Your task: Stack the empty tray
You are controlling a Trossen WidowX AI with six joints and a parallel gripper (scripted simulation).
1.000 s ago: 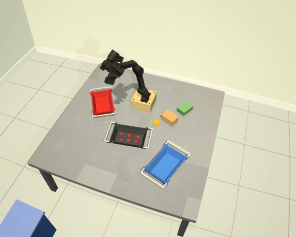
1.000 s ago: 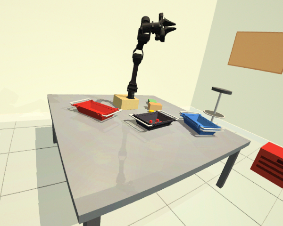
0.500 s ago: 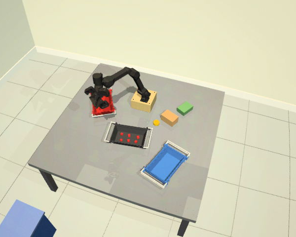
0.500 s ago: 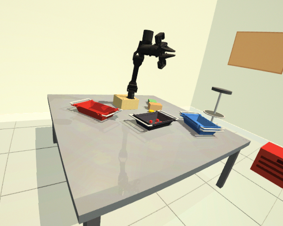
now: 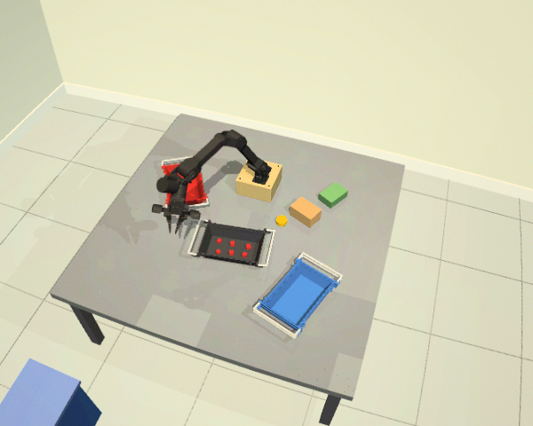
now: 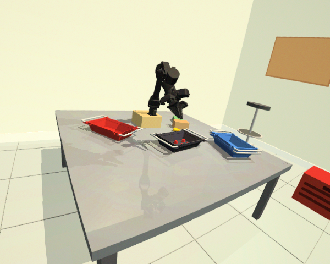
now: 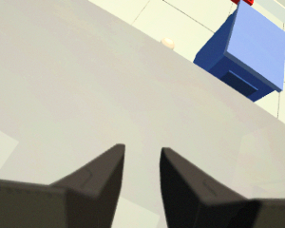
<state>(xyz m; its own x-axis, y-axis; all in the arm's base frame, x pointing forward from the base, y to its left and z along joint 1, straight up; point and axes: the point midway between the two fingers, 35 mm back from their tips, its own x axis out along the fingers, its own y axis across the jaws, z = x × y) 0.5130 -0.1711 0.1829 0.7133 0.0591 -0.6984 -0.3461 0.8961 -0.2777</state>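
Black jointed arm (image 5: 220,147), dark tapered hand (image 5: 175,223)

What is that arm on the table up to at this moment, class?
The single robot arm is reaching down beside the black tray that holds small red blocks. Its hand hangs above the table just off that tray's end, with the fingers drawn nearly together and nothing between them. Both wire bars are swung out over the tray's ends. The empty red tray and blue tray lie untouched on the table.
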